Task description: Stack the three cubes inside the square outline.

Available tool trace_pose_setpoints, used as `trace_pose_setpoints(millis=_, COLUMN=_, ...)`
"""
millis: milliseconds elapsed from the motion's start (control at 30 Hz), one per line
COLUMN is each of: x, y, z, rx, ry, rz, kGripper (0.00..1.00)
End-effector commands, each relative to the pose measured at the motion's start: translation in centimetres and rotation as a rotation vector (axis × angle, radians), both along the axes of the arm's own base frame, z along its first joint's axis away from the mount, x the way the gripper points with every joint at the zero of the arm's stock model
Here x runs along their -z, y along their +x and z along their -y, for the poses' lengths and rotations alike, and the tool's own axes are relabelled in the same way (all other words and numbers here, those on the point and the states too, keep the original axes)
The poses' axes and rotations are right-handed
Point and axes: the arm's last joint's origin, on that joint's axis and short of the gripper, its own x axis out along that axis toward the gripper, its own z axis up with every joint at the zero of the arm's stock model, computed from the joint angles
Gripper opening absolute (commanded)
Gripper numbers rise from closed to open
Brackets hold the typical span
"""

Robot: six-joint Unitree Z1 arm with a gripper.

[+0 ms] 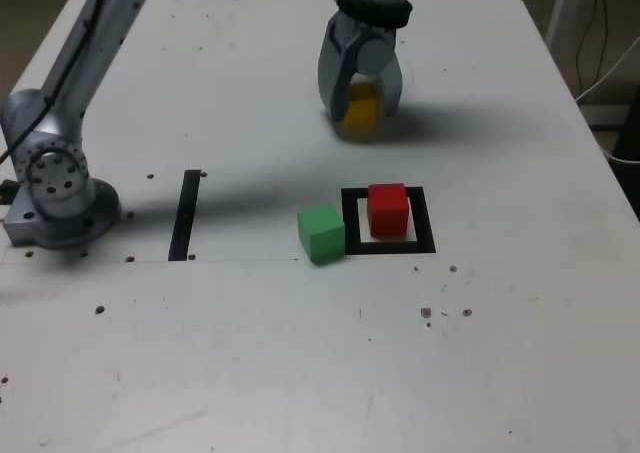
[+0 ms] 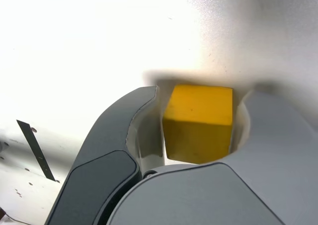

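The matte yellow cube sits far back on the white table, between the smooth grey curved jaws of the gripper, which press narrowly against both its sides. Nearer, the red cube stands inside the flat black square outline. The green cube rests just beside the outline on the exterior view's left, with a thin black strip farther left.

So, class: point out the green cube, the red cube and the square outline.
green cube (image 1: 321,233), exterior view, front face.
red cube (image 1: 388,209), exterior view, front face.
square outline (image 1: 424,223), exterior view, right-hand black bar.
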Motion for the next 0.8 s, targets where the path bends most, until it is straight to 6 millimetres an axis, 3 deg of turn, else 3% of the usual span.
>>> trace_pose_setpoints(millis=0, x=-0.2, y=-0.2, z=0.1, rx=0.0, ry=-0.003, rz=-0.002, kGripper=0.38)
trace_pose_setpoints(millis=400, x=-3.5, y=-0.9, z=2.3, rx=0.041, ry=0.027, rz=0.023, kGripper=0.38)
trace_pose_setpoints(millis=600, x=-5.6, y=-1.2, z=5.1, rx=0.08, ry=0.038, rz=0.038, kGripper=0.38)
trace_pose_setpoints(millis=767, x=-7.0, y=-1.2, z=8.5, rx=0.118, ry=0.046, rz=0.06, kGripper=0.38)
